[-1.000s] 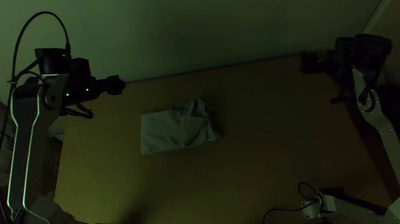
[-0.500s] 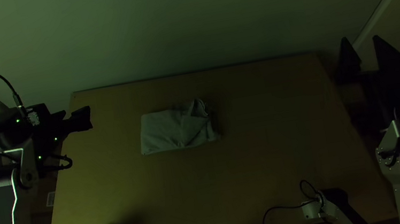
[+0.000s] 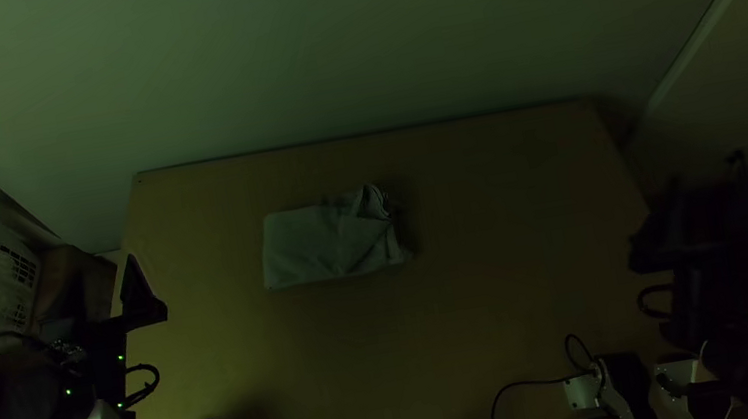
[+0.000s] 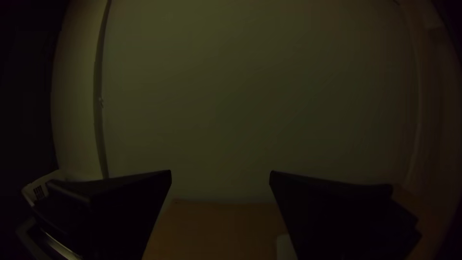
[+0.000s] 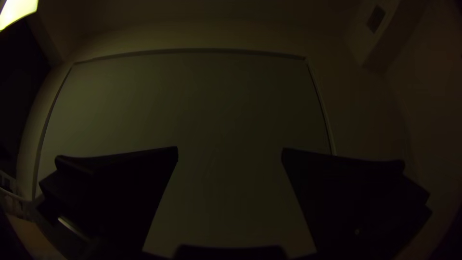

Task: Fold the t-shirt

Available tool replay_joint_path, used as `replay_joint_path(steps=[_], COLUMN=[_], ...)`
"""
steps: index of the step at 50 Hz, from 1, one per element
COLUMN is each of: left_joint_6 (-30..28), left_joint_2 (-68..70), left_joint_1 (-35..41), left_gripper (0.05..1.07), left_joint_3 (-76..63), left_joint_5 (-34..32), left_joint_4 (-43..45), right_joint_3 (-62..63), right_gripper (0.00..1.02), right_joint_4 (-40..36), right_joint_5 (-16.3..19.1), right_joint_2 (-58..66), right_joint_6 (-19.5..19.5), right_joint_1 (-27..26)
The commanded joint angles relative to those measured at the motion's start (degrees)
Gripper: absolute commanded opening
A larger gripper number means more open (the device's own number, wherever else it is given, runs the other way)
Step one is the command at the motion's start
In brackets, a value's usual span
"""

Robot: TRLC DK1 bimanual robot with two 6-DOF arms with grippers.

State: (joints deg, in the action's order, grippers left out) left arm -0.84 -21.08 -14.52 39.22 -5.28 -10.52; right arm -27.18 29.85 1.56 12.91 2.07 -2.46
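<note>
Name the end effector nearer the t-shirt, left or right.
Left. The left end effector is left of the t-shirt, by the table's edge; the right end effector is farther, to its right, near the opposite edge.

From here I see the left end effector (image 3: 103, 308) at the left edge of the table (image 3: 509, 288), the right end effector (image 3: 711, 209) by its right edge, both with fingers spread apart.

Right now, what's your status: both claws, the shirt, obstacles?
Left gripper open, empty; right gripper likewise. T-shirt folded on table, one end rumpled. Nothing over it.
</note>
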Motion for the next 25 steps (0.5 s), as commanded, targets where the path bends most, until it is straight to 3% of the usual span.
replay_joint_path(steps=[1, 18, 25], left_joint_6=[1.4, 2.4, 4.4], left_joint_2=[4.6, 15.0, 20.4], left_joint_1=[-1.6, -1.5, -0.9], left_gripper=[1.03, 1.03, 1.03], left_joint_3=[-7.8, -28.2, -35.4], left_joint_5=[0.0, 0.0, -0.1], left_joint_4=[5.9, 21.2, 22.5], right_joint_3=[5.8, 22.1, 27.0], right_gripper=[0.99, 0.99, 0.99], right_joint_4=[0.7, -1.5, -4.6], right_joint_5=[0.0, -0.4, -0.7], right_joint_2=[-4.4, -13.2, -13.2], right_joint_6=[-0.9, 0.3, 0.8], right_joint_1=[-0.4, -0.7, -1.8])
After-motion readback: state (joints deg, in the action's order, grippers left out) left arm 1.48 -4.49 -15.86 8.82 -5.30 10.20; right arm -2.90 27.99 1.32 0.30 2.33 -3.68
